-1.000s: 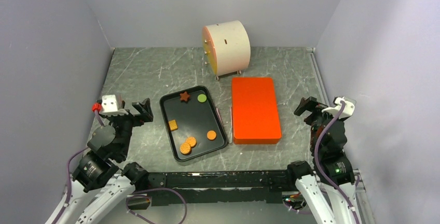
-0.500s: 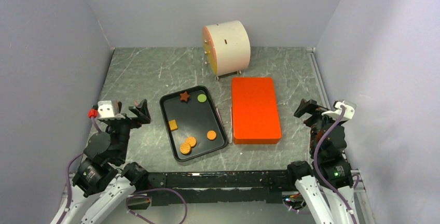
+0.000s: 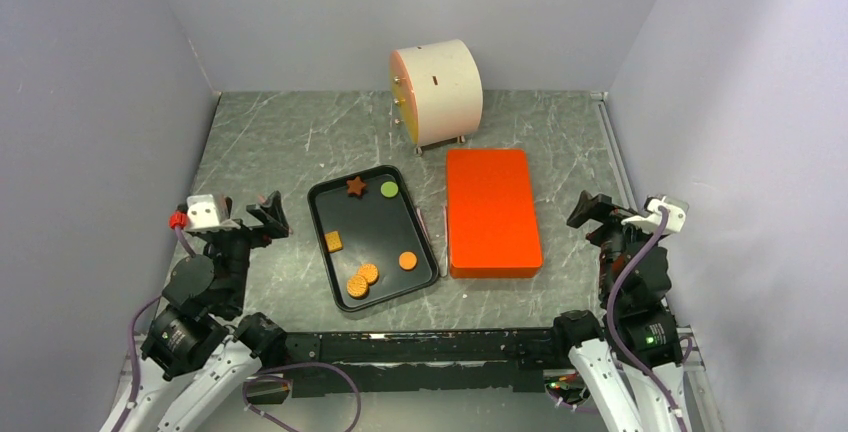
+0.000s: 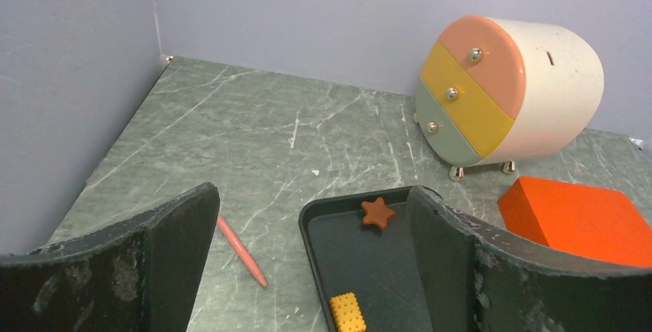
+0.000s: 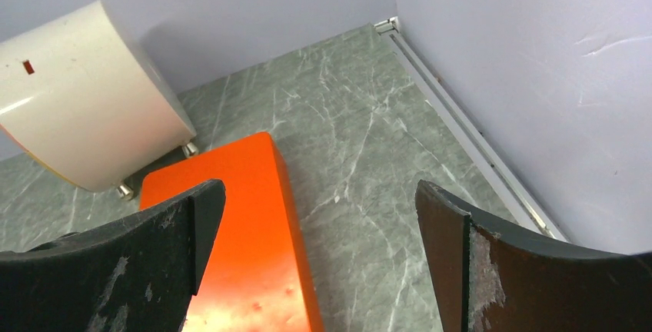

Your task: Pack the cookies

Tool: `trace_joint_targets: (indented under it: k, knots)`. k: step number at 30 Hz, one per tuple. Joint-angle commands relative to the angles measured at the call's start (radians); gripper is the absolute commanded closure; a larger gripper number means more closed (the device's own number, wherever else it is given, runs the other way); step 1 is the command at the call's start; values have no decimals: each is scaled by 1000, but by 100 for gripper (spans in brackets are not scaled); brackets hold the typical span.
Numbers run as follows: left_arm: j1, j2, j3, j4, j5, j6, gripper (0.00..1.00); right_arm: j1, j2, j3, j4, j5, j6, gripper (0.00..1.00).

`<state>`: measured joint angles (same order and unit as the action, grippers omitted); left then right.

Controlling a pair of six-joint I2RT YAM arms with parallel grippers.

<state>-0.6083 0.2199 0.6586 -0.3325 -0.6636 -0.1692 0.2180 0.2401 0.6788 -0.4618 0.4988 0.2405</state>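
Our left gripper (image 3: 258, 217) and right gripper (image 3: 603, 217) stand open, empty. The cookies (image 3: 368, 273) lie in the black tray (image 3: 322, 202) at frame centre; we should descend vertically, straddling one cookie's edges.

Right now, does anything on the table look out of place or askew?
A thin pink stick lies loose on the table just outside the black tray, apart from the cookies in it. The tray sits slightly turned relative to the orange box. Nothing looks spilled or damaged.
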Motion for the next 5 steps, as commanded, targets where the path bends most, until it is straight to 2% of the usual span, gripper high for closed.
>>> trace_joint_targets:
  k: [1, 5]
  knots:
    - [7, 6, 0, 44, -19, 27, 4, 4, -9, 42, 32, -19, -23, 0]
    - [10, 5, 1, 42, -17, 27, 4, 4, -9, 41, 34, -18, -17, 0]
